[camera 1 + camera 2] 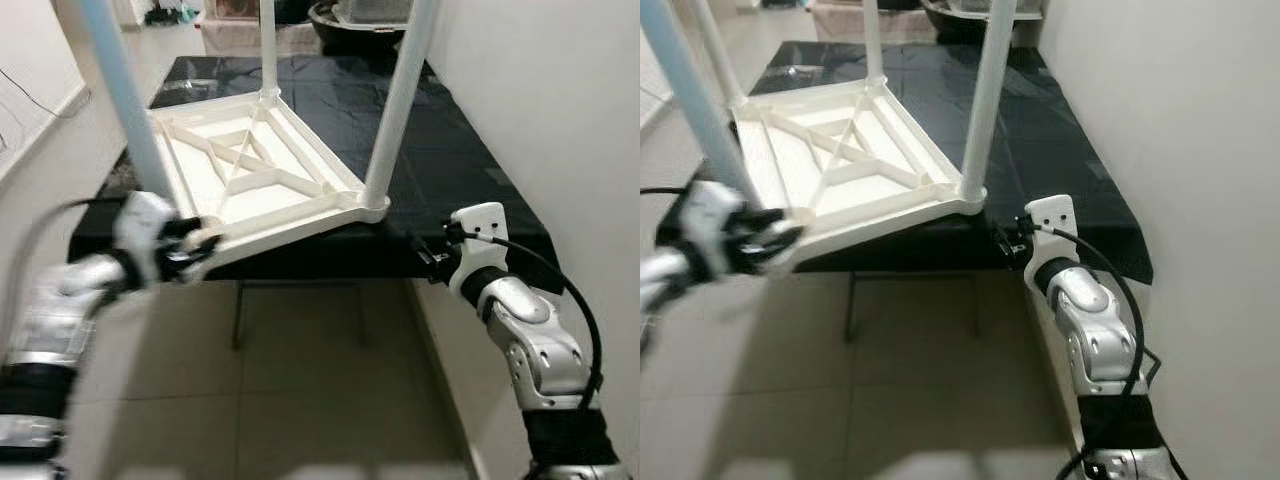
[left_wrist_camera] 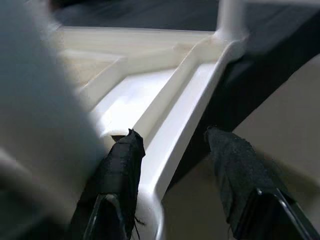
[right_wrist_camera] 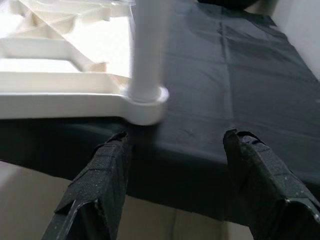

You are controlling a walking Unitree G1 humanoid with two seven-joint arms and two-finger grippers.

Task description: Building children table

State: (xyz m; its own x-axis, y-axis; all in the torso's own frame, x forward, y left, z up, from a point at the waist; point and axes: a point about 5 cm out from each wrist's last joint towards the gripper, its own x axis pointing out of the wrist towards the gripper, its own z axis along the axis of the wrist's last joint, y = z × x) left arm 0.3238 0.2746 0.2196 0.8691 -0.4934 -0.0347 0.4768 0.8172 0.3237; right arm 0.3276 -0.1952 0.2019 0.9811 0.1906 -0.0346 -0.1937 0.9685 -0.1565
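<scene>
Left gripper [image 2: 172, 160] straddles the near rim of the upturned white plastic children's table [image 1: 262, 172], one finger inside the ribbed underside, one outside, spread with the rim between them and not visibly clamped. That table lies top-down on the black-covered work table [image 1: 450, 160], its near corner overhanging the edge, pale legs [image 1: 398, 95] pointing up. Right gripper [image 3: 175, 165] hovers at the cloth's edge, fingers wide apart, the near right leg socket [image 3: 146, 106] straight ahead and just beyond them. Of the two, the left is nearer the frame. No brand or writing is legible.
</scene>
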